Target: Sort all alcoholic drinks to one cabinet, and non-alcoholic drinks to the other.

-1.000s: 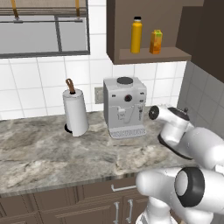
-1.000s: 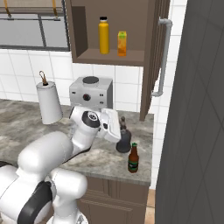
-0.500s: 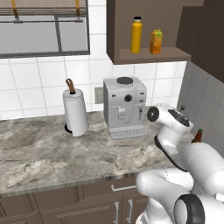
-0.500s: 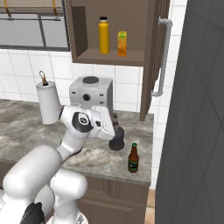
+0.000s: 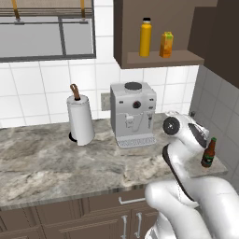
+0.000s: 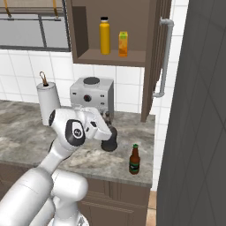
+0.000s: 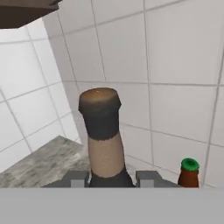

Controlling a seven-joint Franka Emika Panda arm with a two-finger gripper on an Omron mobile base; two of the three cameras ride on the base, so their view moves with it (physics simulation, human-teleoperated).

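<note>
Now black bottle (image 7: 104,144) between fingers (image 7: 75,179)

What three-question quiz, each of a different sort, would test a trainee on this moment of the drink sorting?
1. True or false: the tool is shut on the squat black bottle.
2. Which drink stands alone near the counter's edge? A) juice carton B) brown beer bottle C) yellow-orange bottle
3. Fill in: the yellow-orange bottle and the juice carton stand in the open ___.

Key: 1 true; 2 B; 3 cabinet.
</note>
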